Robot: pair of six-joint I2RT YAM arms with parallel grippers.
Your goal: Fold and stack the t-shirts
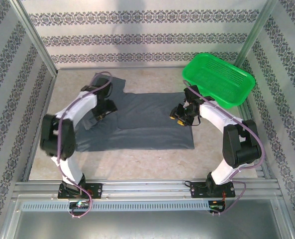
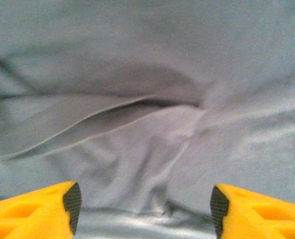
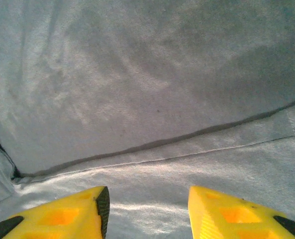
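From above, the slate-grey t-shirt lay spread on the counter, seemingly barely folded, nothing stacked. Left wrist: the left claw gaped over a rumpled crease. Right wrist: the right claw hung open above a hem.

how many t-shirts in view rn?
1. A dark grey t-shirt lies spread out left of the green basket. The wrist views show overlapping cloth layers, so I cannot tell whether a second shirt is hidden underneath.
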